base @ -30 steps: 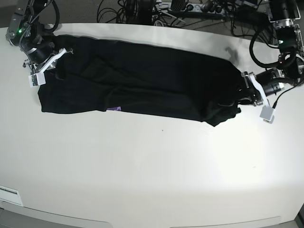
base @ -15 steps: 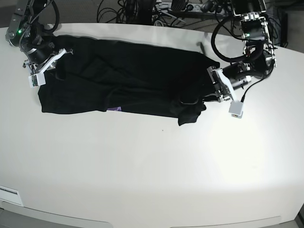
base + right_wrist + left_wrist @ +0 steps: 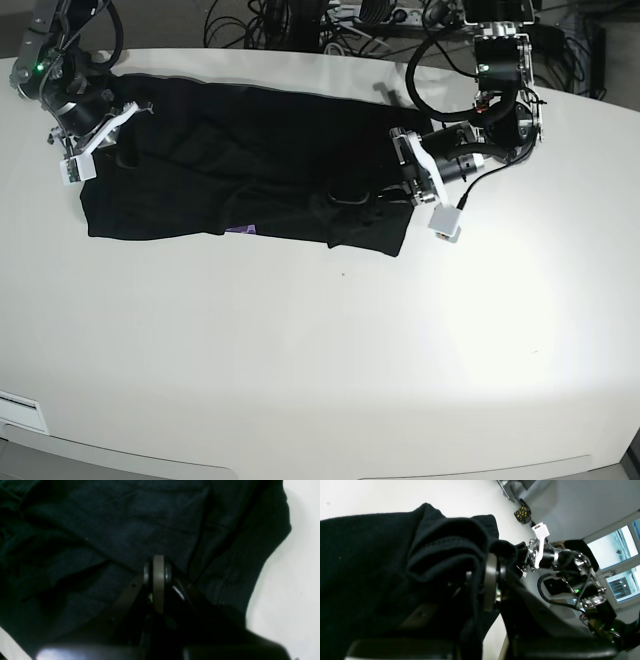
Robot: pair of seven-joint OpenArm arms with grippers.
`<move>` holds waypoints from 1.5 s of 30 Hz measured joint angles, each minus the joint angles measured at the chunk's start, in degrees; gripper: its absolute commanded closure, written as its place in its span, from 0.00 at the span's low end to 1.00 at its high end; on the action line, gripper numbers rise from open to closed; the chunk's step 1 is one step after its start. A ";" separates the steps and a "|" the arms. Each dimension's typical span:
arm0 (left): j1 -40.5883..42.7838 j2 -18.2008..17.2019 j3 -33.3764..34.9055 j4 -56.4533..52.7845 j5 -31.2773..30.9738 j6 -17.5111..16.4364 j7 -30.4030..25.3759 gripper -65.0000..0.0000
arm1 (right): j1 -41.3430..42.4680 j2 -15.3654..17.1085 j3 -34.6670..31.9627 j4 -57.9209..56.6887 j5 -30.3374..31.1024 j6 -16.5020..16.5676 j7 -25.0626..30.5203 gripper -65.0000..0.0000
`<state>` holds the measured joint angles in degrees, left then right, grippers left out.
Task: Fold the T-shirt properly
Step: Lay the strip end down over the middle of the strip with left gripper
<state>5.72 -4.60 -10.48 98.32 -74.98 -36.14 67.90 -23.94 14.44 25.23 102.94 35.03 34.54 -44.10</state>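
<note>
T-shirt (image 3: 240,165) black, rumpled lengthwise on white table (image 3: 320,340), purple sliver at hem, left jaws pinching one end, right jaws shut and empty above the other

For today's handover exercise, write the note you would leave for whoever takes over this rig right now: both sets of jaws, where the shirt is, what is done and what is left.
Left gripper: jaws shut on the bunched end of the large black cloth T-shirt, carrying it inward over the garment.
Right gripper: jaws shut, empty above the opposite end.
T-shirt: a long band across the far part of the white table, with a sliver of purple print at its near edge.
Done: lengthwise fold; the crosswise fold is part way.
Left: lay the carried end flat, release, tidy.
</note>
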 measured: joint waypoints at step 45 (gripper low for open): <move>-0.44 -7.48 -2.01 0.00 4.83 -1.70 0.11 1.00 | 0.81 1.07 0.00 0.00 3.56 1.73 -3.37 1.00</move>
<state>5.28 -12.08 -12.49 98.32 -70.15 -37.85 68.01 -23.14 15.51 25.23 102.94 38.59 36.27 -47.46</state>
